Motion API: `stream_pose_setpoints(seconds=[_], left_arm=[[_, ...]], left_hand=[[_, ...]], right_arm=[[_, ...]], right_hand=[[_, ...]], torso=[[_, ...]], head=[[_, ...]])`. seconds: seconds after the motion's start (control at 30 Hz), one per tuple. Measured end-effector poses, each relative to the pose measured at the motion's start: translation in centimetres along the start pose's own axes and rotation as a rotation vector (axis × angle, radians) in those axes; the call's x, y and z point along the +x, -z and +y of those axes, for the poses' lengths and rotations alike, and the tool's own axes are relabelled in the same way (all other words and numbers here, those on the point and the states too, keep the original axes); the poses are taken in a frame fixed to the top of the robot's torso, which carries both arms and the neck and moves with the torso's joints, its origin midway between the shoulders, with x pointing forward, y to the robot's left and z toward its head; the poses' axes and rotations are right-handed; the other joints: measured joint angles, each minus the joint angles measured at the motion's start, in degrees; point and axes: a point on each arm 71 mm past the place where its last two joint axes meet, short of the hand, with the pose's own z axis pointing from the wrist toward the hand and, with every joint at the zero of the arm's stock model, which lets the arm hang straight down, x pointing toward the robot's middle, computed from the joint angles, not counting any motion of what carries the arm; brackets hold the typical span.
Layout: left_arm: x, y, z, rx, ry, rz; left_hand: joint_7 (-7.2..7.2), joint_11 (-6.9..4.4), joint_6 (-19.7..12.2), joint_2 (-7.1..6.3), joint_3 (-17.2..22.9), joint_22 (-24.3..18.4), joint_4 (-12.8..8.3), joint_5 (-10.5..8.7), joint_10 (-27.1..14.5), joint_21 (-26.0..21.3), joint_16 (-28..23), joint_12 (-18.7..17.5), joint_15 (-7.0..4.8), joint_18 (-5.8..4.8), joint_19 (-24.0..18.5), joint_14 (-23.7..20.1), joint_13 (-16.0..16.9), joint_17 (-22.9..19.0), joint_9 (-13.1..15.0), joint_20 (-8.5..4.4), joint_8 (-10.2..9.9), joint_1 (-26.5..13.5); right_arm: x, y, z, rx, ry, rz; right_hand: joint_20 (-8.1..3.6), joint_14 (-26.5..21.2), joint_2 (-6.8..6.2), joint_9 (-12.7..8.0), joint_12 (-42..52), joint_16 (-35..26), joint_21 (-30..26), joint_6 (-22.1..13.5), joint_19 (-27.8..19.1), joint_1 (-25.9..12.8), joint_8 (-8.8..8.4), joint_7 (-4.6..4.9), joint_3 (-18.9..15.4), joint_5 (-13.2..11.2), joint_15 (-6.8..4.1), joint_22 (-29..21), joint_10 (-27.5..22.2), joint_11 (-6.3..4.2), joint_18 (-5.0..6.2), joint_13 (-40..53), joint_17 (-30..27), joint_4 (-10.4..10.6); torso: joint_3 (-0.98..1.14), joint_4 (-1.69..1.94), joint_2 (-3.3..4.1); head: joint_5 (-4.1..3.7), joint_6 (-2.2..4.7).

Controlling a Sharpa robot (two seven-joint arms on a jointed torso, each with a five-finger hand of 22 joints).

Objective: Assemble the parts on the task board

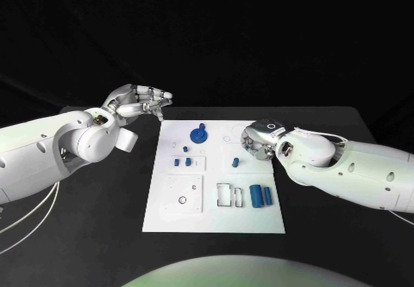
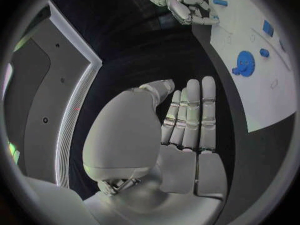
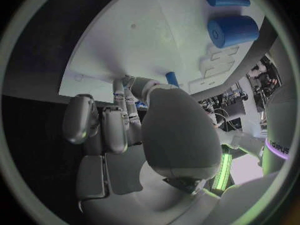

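Observation:
The white task board (image 1: 216, 206) lies in the middle of the table. On it are a blue gear (image 1: 199, 135), three small blue pieces (image 1: 182, 162), a blue peg (image 1: 236, 161) and two blue cylinders (image 1: 261, 195). My left hand (image 1: 138, 101) hangs above the table beyond the board's far left corner and holds nothing; its fingers (image 2: 190, 117) are partly bent, side by side. My right hand (image 1: 259, 142) hovers over the board's right edge with its fingers (image 3: 112, 125) curled in. It is just right of the peg (image 3: 172, 78), and nothing shows in its grasp.
Rectangular recesses (image 1: 228, 195) and a raised square plate (image 1: 183, 194) mark the board's near half. Black table (image 1: 95, 227) surrounds the board on all sides. The left wrist view also shows the gear (image 2: 245, 62) and my right hand (image 2: 187, 5).

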Motion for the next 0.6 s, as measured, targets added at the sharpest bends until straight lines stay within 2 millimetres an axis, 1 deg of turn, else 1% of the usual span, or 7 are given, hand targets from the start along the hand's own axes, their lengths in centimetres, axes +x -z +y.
stream_pose_setpoints(seconds=[0.13, 0.17, 0.23, 0.3, 0.43, 0.47, 0.6], left_arm=[[0.03, 0.01, 0.02, -0.003, -0.001, 0.003], [0.04, 0.01, 0.03, -0.004, -0.002, 0.003], [0.05, 0.02, 0.05, -0.006, -0.002, 0.004], [0.06, 0.02, 0.07, -0.008, -0.002, 0.006], [0.08, 0.02, 0.10, -0.011, -0.003, 0.009], [0.08, 0.02, 0.10, -0.012, -0.003, 0.009], [0.08, 0.03, 0.13, -0.014, -0.004, 0.011]], left_hand=[[0.01, 0.13, -0.4, 0.00, 0.2, -0.1, -0.2, 0.00, -0.1, 0.0, -0.2, 0.0, 0.21, 0.00, 0.0, -0.2, -0.1, -0.1, -0.1, 0.00, 0.0, 0.0], [0.01, 0.21, -0.4, -0.03, 0.2, -0.1, -0.2, 0.00, -0.2, 0.0, -0.2, 0.0, 0.21, 0.00, 0.0, -0.2, -0.1, -0.1, -0.1, 0.00, -0.1, 0.0], [0.21, 0.01, -0.6, -0.20, 0.0, -0.1, -0.3, 0.00, -0.4, -0.2, -0.4, 0.0, 0.21, 0.00, -0.2, -0.2, -0.1, -0.2, -0.1, 0.20, -0.2, -0.2], [0.21, 0.21, -0.6, -0.26, 0.0, -0.1, -0.3, 0.00, -0.6, -0.2, -0.4, 0.0, 0.21, 0.00, -0.2, -0.2, -0.1, -0.2, -0.1, 0.20, -0.2, -0.3], [0.21, 0.42, -0.6, -0.26, 0.0, -0.2, -0.3, 0.00, -0.8, -0.2, -0.7, 0.0, 0.42, 0.00, -0.2, -0.4, -0.2, -0.3, -0.1, 0.20, -0.2, -0.3], [0.24, 0.41, -0.6, -0.26, 0.0, -0.2, -0.3, 0.00, -0.8, -0.3, -0.7, 0.0, 0.42, 0.00, -0.2, -0.4, -0.2, -0.3, -0.1, 0.20, -0.2, -0.3], [0.42, 0.40, -0.8, -0.26, 0.0, -0.2, -0.3, 0.00, -0.8, -0.4, -0.7, 0.0, 0.40, 0.00, -0.2, -0.4, -0.2, -0.3, -0.1, 0.20, -0.2, -0.3]], right_arm=[[0.03, -0.05, 0.13, 0.004, 0.008, -0.002], [0.04, -0.07, 0.17, 0.005, 0.011, -0.003], [0.07, -0.09, 0.22, 0.007, 0.013, -0.005], [0.10, -0.12, 0.29, 0.009, 0.017, -0.007], [0.15, -0.13, 0.36, 0.012, 0.020, -0.011], [0.16, -0.13, 0.37, 0.012, 0.020, -0.012], [0.20, -0.10, 0.41, 0.015, 0.020, -0.015]], right_hand=[[0.19, 0.0, -0.52, 1.3, -0.4, -0.2, -0.5, -0.4, -0.2, -1.7, 0.23, 0.36, 0.2, -0.1, 0.00, 0.0, -0.5, 0.56, 0.00, -0.2, -0.5, -0.2], [0.19, 0.0, -0.72, 1.5, -0.5, -0.2, -0.7, -0.5, -0.2, -2.1, 0.25, 0.27, 0.2, -0.1, 0.00, 0.0, -0.5, 0.57, 0.00, -0.1, -0.6, -0.2], [0.39, 0.0, -1.06, 1.5, -0.7, -0.2, -0.7, -0.7, -0.4, -2.4, 0.49, 0.28, 0.2, -0.1, 0.00, 0.0, -0.5, 0.56, 0.00, -0.1, -0.6, -0.2], [0.39, 0.0, -1.35, 1.5, -0.8, -0.2, -0.7, -0.8, -0.4, -2.7, 0.57, 0.35, 0.2, -0.1, 0.00, 0.0, -0.7, 0.60, 0.00, -0.1, -0.6, -0.2], [0.39, 0.0, -1.58, 1.4, -1.1, -0.2, -0.7, -1.3, -0.4, -3.7, -0.04, 0.44, 0.2, 0.5, 0.00, 0.0, -1.1, 0.77, 0.00, -0.1, -0.6, -0.2], [0.39, 0.0, -1.95, 1.3, -1.2, -0.2, -0.7, -1.3, -0.4, -4.1, -0.04, 0.44, 0.2, 0.8, 0.00, 0.0, -1.1, 0.77, 0.00, -0.1, -0.6, -0.2], [0.39, 0.0, -1.93, 1.2, -1.4, -0.2, -0.7, -1.3, -0.4, -4.1, -0.04, 0.44, 0.4, 1.7, 0.00, 0.0, -1.1, 0.77, 0.00, -0.1, -0.1, -0.1]], torso=[[0.00, -0.01, -0.01], [0.00, -0.01, -0.01], [0.00, 0.00, -0.01], [0.00, -0.01, -0.02], [0.00, -0.01, -0.03], [0.00, -0.01, -0.03], [-0.01, -0.01, -0.03]], head=[[-0.16, 0.00], [-0.18, 0.00], [-0.21, 0.03], [-0.21, 0.03], [-0.15, 0.03], [-0.14, 0.03], [-0.13, 0.02]])
